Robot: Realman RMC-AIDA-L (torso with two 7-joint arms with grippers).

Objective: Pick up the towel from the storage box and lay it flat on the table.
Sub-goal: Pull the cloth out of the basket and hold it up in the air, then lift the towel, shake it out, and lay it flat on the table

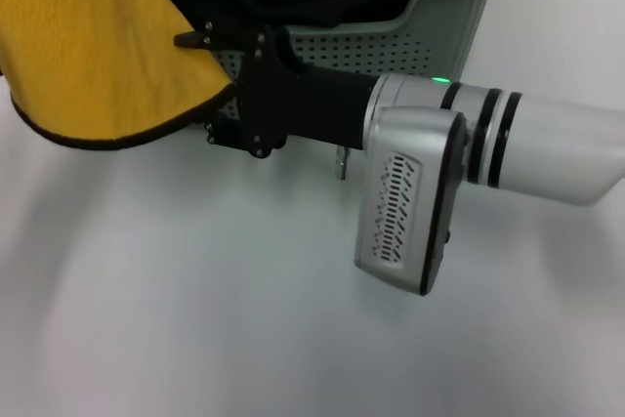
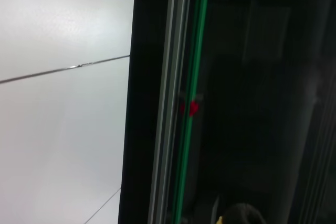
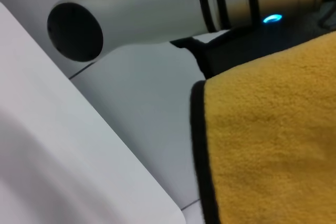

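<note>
- Nearest the head camera, the right arm's grey wrist housing (image 1: 410, 197) is filling the centre right of the frame, with the arm reaching across from the right edge toward the upper left.
- At its dark end, the right hand (image 1: 210, 80) is meeting the curved, black-piped edge of the towel (image 1: 88, 41) in the upper left; it appears to be still part open at that edge, one black finger (image 1: 192, 39) lying over the yellow face.
- The towel is hanging lifted above the tabletop (image 1: 244, 339), yellow side toward the camera, its lower hem clear of the white surface; it is probably being held high so the cloth can drape open before it is spread.
- The storage box (image 1: 435, 31) is sitting at the top centre, just behind the arm, with dark cloth and a paler teal-grey cloth still lying inside; the towel seems to be out of it, or nearly so.
- In the right wrist view the towel's yellow pile (image 3: 273, 140) is covering the lower right, with another white arm segment (image 3: 136, 9) crossing the top, likely the left arm, though its hand is not showing anywhere.
- Laying the towel flat is not yet done.
</note>
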